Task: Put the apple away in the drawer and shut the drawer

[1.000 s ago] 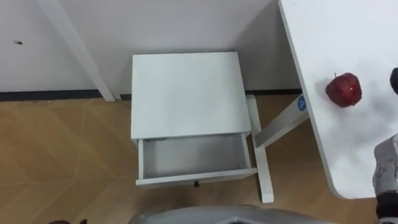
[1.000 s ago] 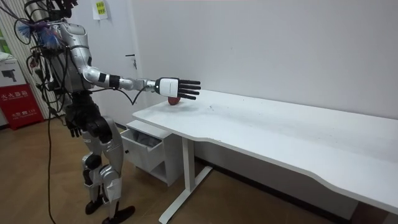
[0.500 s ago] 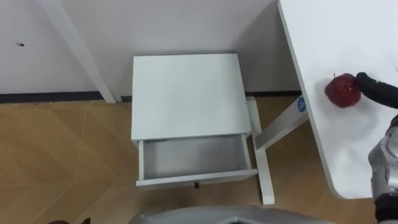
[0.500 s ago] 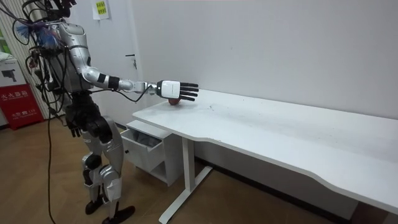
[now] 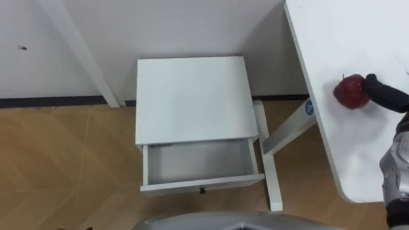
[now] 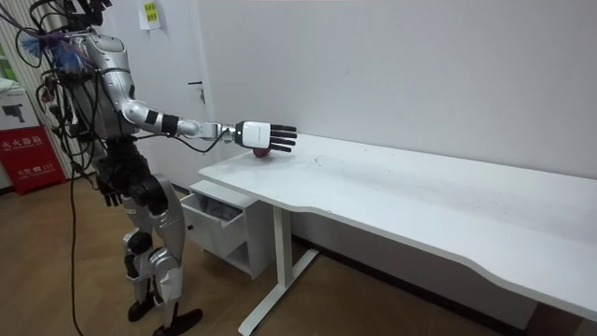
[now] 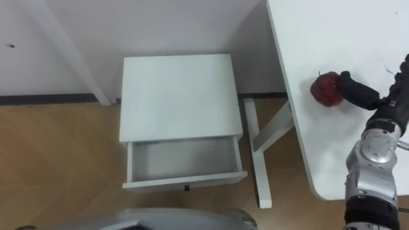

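A red apple [image 5: 349, 92] [image 7: 324, 88] lies on the white table [image 5: 358, 32] near its left edge. My right hand [image 7: 395, 97] reaches over the table just right of the apple, and its thumb [image 7: 353, 91] rests against the apple's right side. In the room view the right hand [image 6: 264, 135] is stretched flat over the apple [image 6: 262, 151], open. The white bedside cabinet [image 5: 192, 96] stands on the floor left of the table. Its drawer [image 5: 198, 161] [image 7: 182, 160] is pulled out and holds nothing. My left hand [image 6: 110, 191] hangs by my hip.
The table's slanted white leg and foot [image 5: 273, 172] stand close to the cabinet's right side. A white wall with a dark skirting [image 5: 51, 98] runs behind the cabinet. Wooden floor [image 5: 64, 166] lies to the left. A red box [image 6: 33, 154] stands at the room view's left.
My right hand has come down and leftward to the apple, and its thumb now touches the fruit. The apple and the drawer have not moved.
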Controlling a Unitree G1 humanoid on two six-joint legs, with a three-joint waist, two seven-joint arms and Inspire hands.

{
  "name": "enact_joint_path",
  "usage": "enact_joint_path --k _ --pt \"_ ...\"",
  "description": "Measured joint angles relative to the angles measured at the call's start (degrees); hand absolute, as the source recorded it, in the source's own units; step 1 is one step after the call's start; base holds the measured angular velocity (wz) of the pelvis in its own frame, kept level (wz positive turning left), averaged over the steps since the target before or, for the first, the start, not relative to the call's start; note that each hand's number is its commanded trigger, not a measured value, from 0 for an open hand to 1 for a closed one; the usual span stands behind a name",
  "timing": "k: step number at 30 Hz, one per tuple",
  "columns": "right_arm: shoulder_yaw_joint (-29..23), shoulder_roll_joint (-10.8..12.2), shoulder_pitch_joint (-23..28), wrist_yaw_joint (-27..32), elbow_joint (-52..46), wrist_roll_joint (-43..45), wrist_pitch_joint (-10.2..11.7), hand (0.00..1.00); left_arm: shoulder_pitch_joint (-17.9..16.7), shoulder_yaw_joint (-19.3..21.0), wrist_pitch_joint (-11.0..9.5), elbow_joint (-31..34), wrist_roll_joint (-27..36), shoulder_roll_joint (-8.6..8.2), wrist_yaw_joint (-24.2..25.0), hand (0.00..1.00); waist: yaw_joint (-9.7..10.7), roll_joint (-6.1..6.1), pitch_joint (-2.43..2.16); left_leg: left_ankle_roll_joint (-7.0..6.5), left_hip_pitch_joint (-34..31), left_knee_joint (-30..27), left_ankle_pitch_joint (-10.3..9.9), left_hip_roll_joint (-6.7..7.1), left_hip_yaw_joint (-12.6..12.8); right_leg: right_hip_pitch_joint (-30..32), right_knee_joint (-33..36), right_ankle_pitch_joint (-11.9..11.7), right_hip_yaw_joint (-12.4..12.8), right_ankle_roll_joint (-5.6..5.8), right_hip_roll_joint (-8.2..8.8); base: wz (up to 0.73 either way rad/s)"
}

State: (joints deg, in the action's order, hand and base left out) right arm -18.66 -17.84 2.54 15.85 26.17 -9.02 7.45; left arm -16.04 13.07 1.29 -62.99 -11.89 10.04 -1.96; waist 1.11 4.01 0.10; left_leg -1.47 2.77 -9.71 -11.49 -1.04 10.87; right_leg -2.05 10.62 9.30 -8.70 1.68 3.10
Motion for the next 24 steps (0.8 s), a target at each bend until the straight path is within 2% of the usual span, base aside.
enact_joint_path --k 8,19,24 --pt "-0.1 0.0 -1.3 3.3 -2.2 -6.4 0.0 0.00 0.3 0.3 -0.4 0.2 0.1 -0.01 -0.2 0.00 0.1 -0.03 0.01 0.00 -0.1 0.0 0.0 0.01 0.0 0.0 -0.1 0.0 0.0 0.00 0.00 0.00" --pt "-0.1 0.0 -1.6 6.2 -2.5 -7.4 0.0 0.00 0.3 0.2 -0.4 0.2 0.1 -0.01 -0.4 0.00 0.2 -0.83 -0.06 0.00 -0.1 0.1 0.0 -0.01 0.0 0.0 -0.1 0.0 0.0 0.00 -0.01 0.00" --pt "-0.1 0.0 -1.6 6.4 -2.6 -6.4 0.0 0.00 0.3 0.2 -0.4 0.2 0.1 -0.14 -0.4 0.00 0.0 -0.75 -0.05 0.00 -0.1 0.1 0.0 0.00 0.1 0.0 -0.1 0.0 0.2 0.00 -0.05 0.00"
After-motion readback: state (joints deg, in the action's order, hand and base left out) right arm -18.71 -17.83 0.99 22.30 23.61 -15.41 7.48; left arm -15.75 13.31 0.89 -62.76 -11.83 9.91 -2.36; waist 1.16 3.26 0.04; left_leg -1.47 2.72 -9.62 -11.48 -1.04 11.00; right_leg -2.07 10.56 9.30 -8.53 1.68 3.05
